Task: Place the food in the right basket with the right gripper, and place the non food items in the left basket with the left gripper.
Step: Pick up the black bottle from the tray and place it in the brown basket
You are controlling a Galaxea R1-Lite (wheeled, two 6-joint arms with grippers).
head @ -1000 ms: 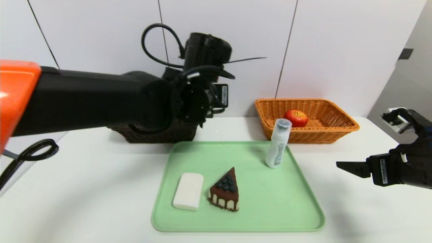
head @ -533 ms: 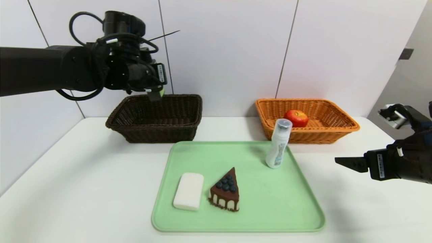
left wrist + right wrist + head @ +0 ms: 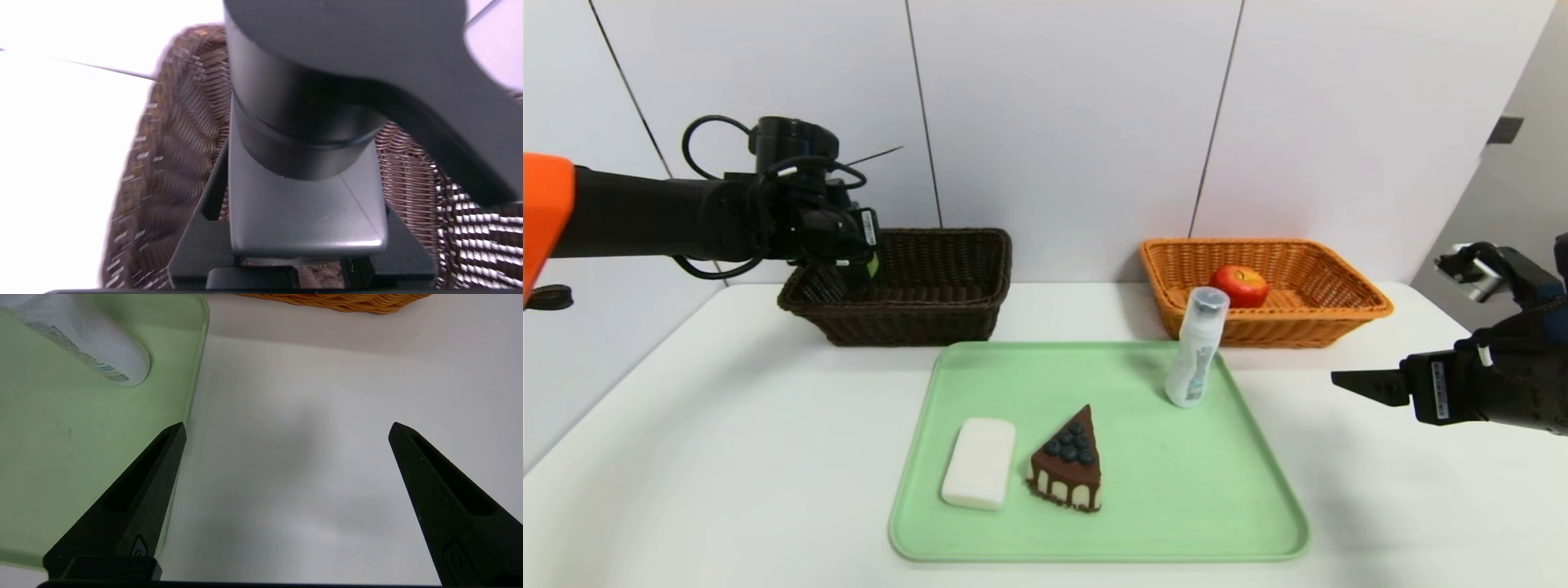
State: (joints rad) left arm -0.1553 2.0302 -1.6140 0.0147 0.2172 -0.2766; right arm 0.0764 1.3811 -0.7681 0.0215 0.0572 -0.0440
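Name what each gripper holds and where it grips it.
The left gripper, over the brown basket, clamps the black pump bottle across its square body, below the pump head. The right gripper is open and holds nothing.

Bare test lab: white table (image 3: 727,457), plain panelled wall (image 3: 1062,114).
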